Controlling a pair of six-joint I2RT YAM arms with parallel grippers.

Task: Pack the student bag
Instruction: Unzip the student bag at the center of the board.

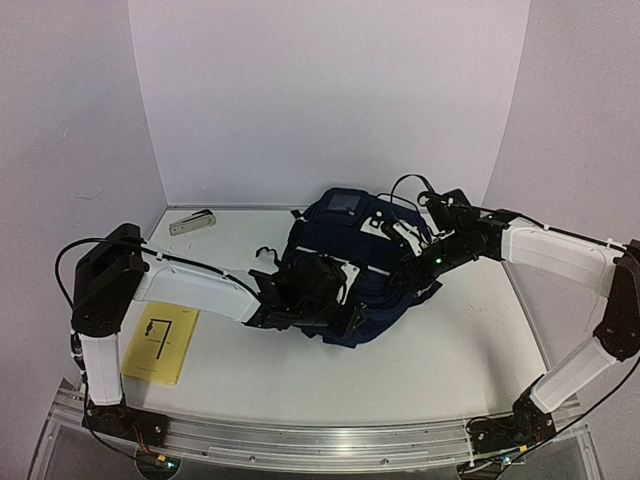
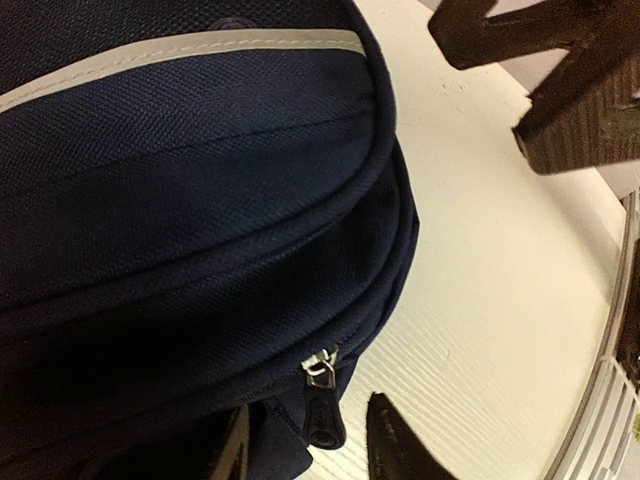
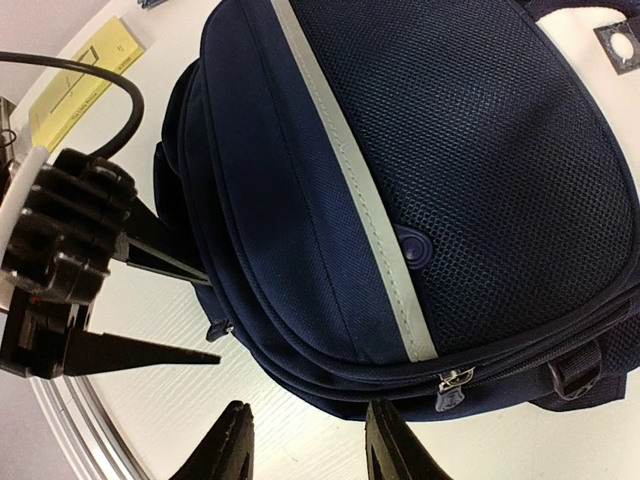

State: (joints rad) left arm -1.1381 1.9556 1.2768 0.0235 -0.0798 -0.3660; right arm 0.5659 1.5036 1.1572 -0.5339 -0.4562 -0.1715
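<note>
Near the left edge of the table [image 1: 430,370] I see a yellow booklet [image 1: 160,345], and a small grey-white object [image 1: 192,222] lies by the far left corner. My left gripper [image 2: 312,408] sits at the near side of the student bag [image 1: 330,235], jaws partway apart with a zip pull [image 2: 320,368] between them, not clamped. The bag lies mid-table, toward the far edge. My right gripper [image 3: 308,408] hovers at the bag's right side, jaws narrowly apart, holding nothing.

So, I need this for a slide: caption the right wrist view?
Navy student bag on the white table, open fingers of the left gripper at its edge, yellow booklet beyond.
</note>
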